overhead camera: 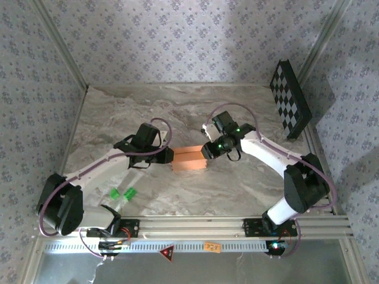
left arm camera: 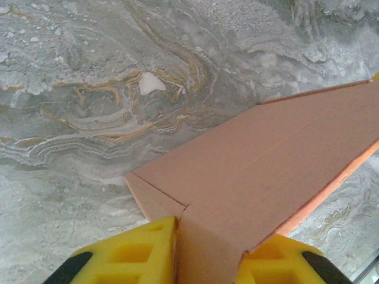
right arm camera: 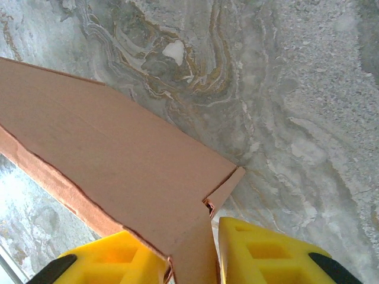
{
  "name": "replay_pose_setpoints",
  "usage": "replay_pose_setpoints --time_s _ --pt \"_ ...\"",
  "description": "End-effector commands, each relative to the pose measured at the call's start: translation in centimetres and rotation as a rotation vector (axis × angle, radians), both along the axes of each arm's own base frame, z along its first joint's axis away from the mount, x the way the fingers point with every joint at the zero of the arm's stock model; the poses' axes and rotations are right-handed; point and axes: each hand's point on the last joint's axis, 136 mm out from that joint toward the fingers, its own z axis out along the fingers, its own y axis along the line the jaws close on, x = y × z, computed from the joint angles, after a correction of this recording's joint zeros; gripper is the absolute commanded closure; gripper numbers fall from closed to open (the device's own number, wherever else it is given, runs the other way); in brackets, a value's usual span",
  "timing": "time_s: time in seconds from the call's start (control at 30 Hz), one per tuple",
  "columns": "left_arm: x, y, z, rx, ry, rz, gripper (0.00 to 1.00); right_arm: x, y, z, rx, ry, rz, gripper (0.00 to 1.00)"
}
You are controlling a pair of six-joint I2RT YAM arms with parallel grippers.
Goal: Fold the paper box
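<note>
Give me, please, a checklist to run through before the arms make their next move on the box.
1. Left gripper holds the box: ok, a flap fills the gap between its fingers.
2. Right gripper holds the box: cannot tell; a flap sits between its fingers, but a sliver of gap shows at one.
3. Box lies between the two grippers, on the table: ok.
4. Green pieces lie apart from the box: ok.
5. Checkerboard stands away from both arms: ok.
6. Box folded shut: not ok; a side flap stands open at the corner.
</note>
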Motion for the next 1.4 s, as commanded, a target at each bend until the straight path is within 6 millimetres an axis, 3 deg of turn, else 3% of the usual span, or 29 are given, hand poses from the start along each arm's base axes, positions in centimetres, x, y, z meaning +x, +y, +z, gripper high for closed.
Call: replay_pose_setpoints --time_s 0.0,0.23,0.33,0.5,0.8,0.93,1.1,1.37 --pt "-1.1 1.6 0.2 0.071 -0.002 0.000 0.69 -1.8 -0.6 -1.1 -0.036 0.052 -0.035 0.70" --pt "-1.5 1.8 5.9 0.077 -0.192 -0.149 0.45 -2.1 1.2 0.0 -0.001 0.013 -0.023 0.70" --pt "-1.9 1.4 7.4 0.091 -0.259 -0.259 0.34 -2.1 1.6 0.0 -0.011 0.011 -0.011 0.71" --pt "-2.4 -0.2 8.1 0.104 -0.295 -0.478 0.24 -1.8 1.4 0.8 -0.020 -0.004 -0.017 0.66" --pt "-1.9 -3.1 8.9 0.082 -0.353 -0.747 0.19 -2.0 -0.6 3.8 0.000 -0.030 -0.067 0.52" --pt "-1.0 -3.8 8.5 0.105 -0.352 -0.810 0.17 -1.7 -2.3 5.1 0.027 -0.049 -0.136 0.51" --pt "-0.5 -4.7 6.6 0.165 -0.276 -0.896 0.17 -1.4 -4.1 6.0 0.060 -0.072 -0.199 0.50" --pt "-2.2 -5.3 2.7 0.243 -0.185 -1.060 0.17 -1.2 -4.9 6.0 0.066 -0.097 -0.226 0.49"
